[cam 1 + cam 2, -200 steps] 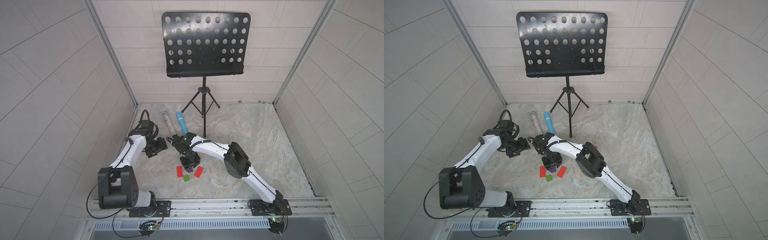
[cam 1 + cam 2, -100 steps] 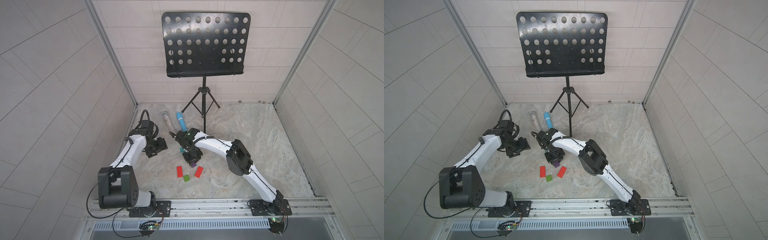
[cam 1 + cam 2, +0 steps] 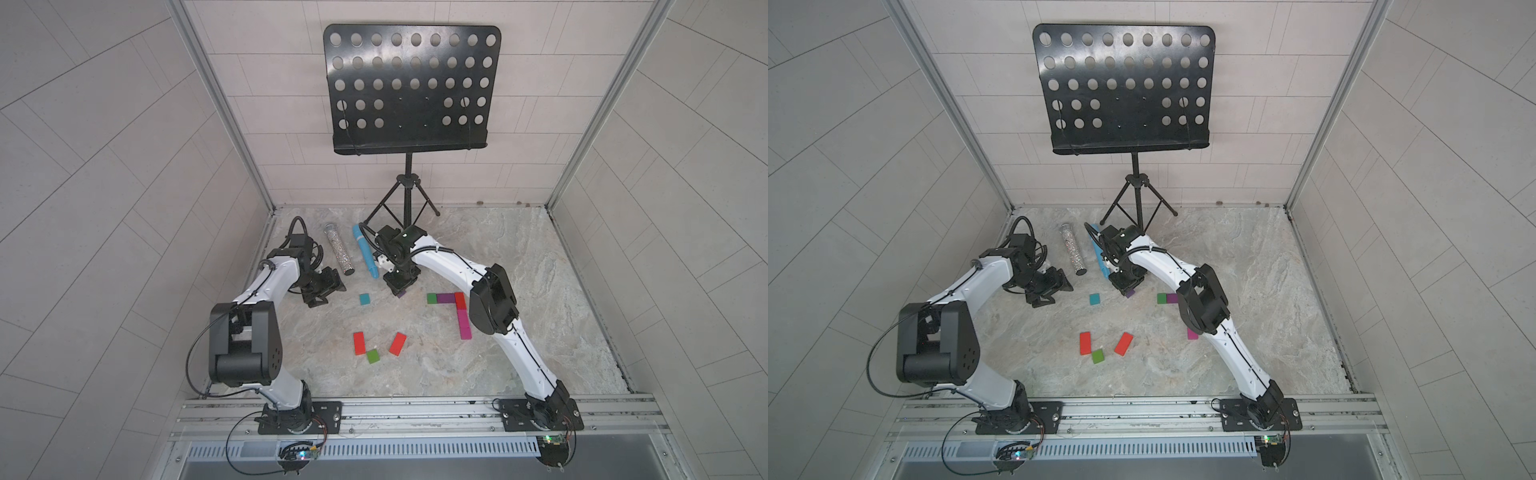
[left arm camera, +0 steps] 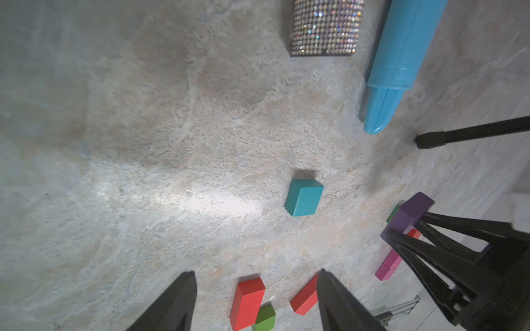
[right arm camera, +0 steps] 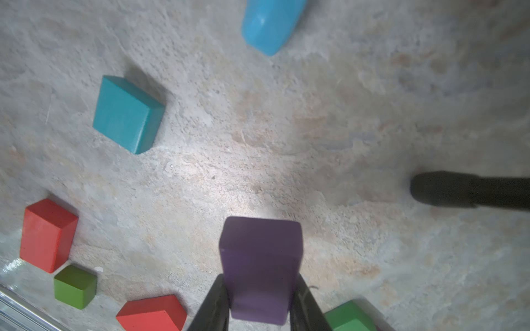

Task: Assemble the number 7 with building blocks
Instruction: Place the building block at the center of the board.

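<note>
My right gripper [image 3: 400, 291] [image 5: 259, 292] is shut on a purple block [image 5: 261, 266] [image 3: 1130, 293], held just above the floor near the microphone's tip. A teal square [image 3: 364, 299] [image 5: 127, 114] [image 4: 304, 197] lies to its left. Nearer the front lie two red rectangles [image 3: 359, 343] [image 3: 397, 343] and a green square [image 3: 372, 356]. At the right, a green square [image 3: 432, 298], a purple block [image 3: 444, 297], a red block [image 3: 459, 301] and magenta blocks [image 3: 464, 324] form a corner shape, partly hidden by my right arm. My left gripper [image 3: 328, 293] [image 4: 256, 275] stands open and empty, left of the teal square.
A blue microphone [image 3: 365, 257] and a glittery silver tube [image 3: 340, 254] lie at the back left. A black music stand's tripod [image 3: 409, 199] stands at the back middle, with one foot [image 5: 430, 187] close to my right gripper. Walls enclose the floor on three sides.
My right gripper closed on the purple block beside the red and green blocks and carried it back towards the microphone. The left arm shifted slightly towards the teal square.
</note>
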Tool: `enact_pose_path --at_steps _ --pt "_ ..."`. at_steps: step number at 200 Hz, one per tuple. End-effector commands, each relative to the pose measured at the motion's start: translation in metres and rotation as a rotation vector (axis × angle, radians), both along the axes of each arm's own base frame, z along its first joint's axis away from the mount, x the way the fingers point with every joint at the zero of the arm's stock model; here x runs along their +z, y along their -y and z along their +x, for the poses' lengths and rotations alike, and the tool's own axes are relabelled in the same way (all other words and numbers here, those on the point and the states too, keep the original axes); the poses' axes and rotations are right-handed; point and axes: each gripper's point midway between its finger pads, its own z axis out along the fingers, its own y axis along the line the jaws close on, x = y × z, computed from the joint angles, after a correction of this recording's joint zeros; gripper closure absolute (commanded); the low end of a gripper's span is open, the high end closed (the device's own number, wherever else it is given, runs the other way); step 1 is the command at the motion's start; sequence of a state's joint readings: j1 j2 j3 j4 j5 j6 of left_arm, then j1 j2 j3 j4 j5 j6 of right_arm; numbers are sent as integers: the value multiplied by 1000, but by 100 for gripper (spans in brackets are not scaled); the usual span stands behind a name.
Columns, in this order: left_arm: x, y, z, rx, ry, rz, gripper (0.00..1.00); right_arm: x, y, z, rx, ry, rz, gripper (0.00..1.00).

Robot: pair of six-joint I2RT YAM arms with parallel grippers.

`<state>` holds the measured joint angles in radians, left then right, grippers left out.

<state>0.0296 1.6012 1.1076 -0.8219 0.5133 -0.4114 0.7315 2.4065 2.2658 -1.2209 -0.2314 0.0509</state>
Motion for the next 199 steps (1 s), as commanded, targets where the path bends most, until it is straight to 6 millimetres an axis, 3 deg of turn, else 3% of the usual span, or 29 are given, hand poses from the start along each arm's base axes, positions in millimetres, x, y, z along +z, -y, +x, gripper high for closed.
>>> enact_pose_path --at_steps 1,59,120,199 --pt "7 11 9 -26 9 -44 27 17 -15 -6 164 55 49 74" --pt "-9 23 16 -36 -62 -74 29 -6 -16 -8 273 92 -49 74" --pt "-20 28 18 -17 -98 -81 29 -30 -13 -11 271 69 -95 73" --pt "-26 37 10 -40 -122 -67 30 -41 -17 -19 297 67 -112 69"
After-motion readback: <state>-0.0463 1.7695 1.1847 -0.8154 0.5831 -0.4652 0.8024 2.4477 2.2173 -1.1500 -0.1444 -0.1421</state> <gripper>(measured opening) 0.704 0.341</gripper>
